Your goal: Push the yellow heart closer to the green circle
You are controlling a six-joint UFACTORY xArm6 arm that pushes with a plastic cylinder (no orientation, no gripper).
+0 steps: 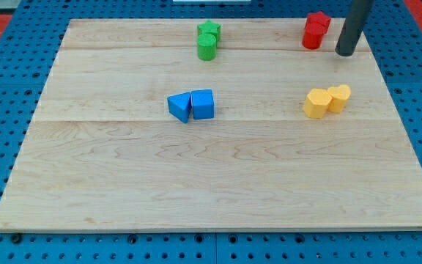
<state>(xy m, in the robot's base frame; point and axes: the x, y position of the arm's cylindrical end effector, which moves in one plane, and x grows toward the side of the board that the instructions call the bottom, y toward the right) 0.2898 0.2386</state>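
Observation:
The yellow heart [339,97] lies at the view's right, touching a yellow hexagon [316,103] on its left. The green circle [206,48] stands near the view's top centre, touching a green star [209,30] just above it. My tip [346,53] rests on the board at the view's upper right. It is above the yellow heart with a clear gap, and just right of the red blocks. The green circle is far to the tip's left.
Two red blocks [315,31] sit together at the top right, next to the rod. A blue triangle [179,107] and a blue cube [203,104] touch near the board's middle. The wooden board [211,191] lies on a blue perforated base.

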